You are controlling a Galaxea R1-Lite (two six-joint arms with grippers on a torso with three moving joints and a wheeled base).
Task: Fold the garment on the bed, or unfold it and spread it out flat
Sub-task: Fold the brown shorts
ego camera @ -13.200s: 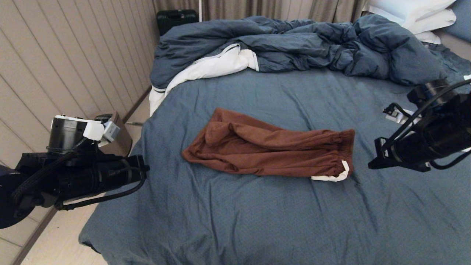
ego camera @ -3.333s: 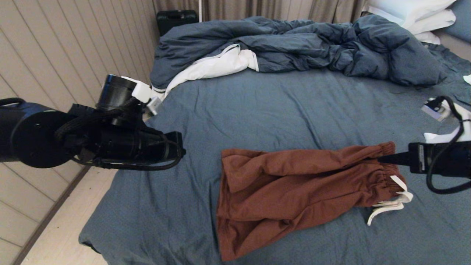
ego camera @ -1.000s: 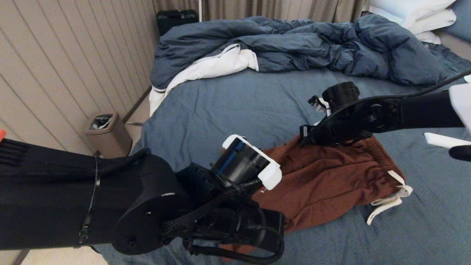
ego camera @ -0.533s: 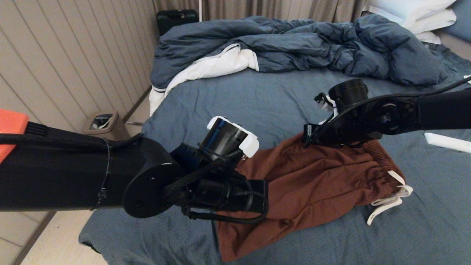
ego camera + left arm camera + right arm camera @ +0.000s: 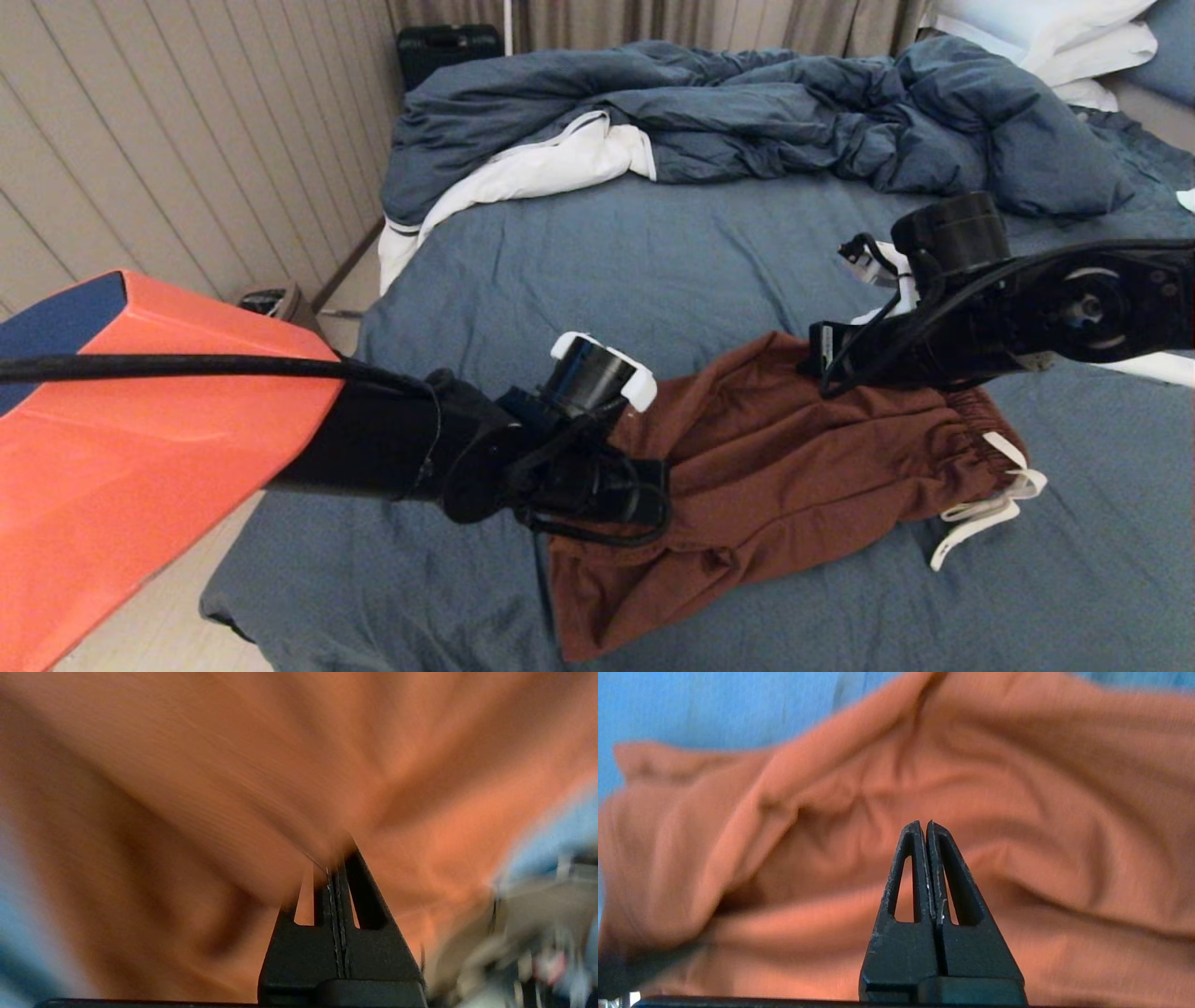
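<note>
The rust-brown shorts lie rumpled on the slate-blue sheet of the bed, with the gathered waistband to the right and the white drawstring trailing off it. My left gripper is at the leg end and shut on a pinch of the cloth, which tents up to its tips. My right gripper hovers at the far edge of the shorts. It is shut, and its tips are bare above the fabric. The logo print is not in view.
The rumpled dark blue duvet with white lining covers the far part of the bed, and white pillows lie at the far right. A bin stands by the wall on the left, and a black case behind the bed.
My right gripper has shifted sideways and hovers over the far edge of the shorts. My left arm has reached further out and holds the leg end.
</note>
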